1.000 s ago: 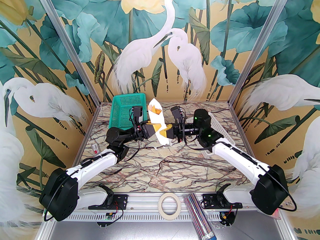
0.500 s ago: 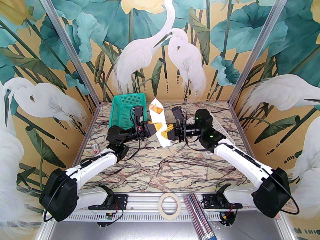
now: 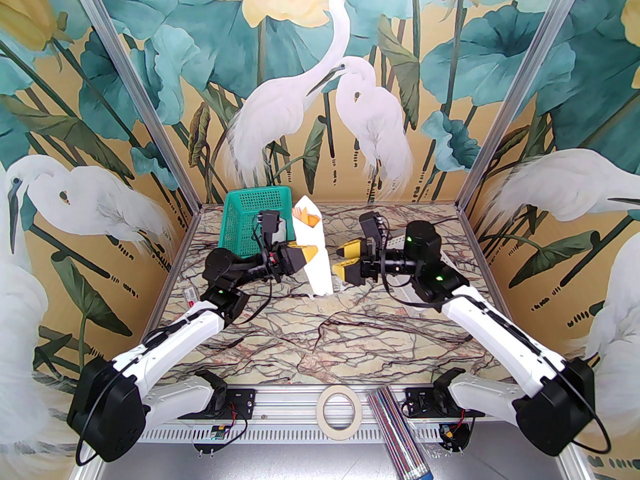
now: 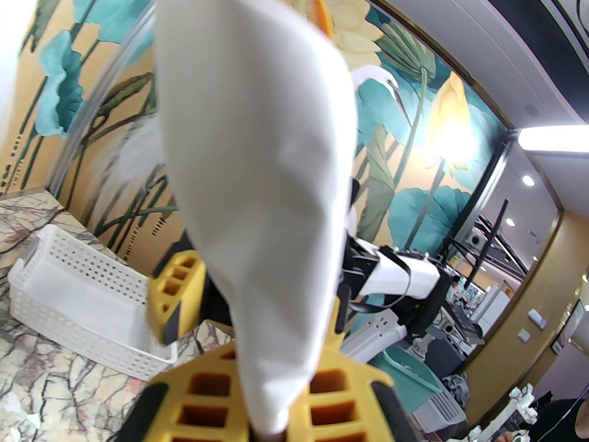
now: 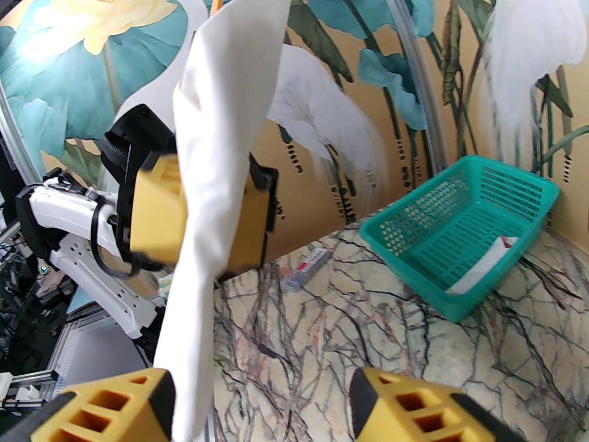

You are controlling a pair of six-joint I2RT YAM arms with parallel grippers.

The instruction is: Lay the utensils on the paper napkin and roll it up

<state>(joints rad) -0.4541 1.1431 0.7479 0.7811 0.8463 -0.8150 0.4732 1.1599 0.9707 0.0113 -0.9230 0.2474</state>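
The paper napkin point(image 3: 319, 273) is a white roll held upright above the table, with orange utensils' tips point(image 3: 306, 216) sticking out of its top. My left gripper point(image 3: 309, 254) is shut on the roll's middle from the left. In the left wrist view the napkin point(image 4: 257, 177) rises between my yellow fingers point(image 4: 198, 394), and an orange tip point(image 4: 322, 14) shows at its top. My right gripper point(image 3: 345, 256) stands open just right of the roll and apart from it. The right wrist view shows the napkin point(image 5: 216, 154) ahead of my open fingers point(image 5: 106, 408).
A green basket point(image 3: 255, 223) at the back left holds another white roll with a red-brown tip point(image 5: 483, 265). A white perforated basket point(image 4: 69, 302) sits behind the right arm. A tape ring point(image 3: 339, 410) and a shiny tube point(image 3: 395, 433) lie at the near edge.
My right gripper let go of the roll, opened and drew back to the right. The left gripper tightened on the roll and carried it slightly left.
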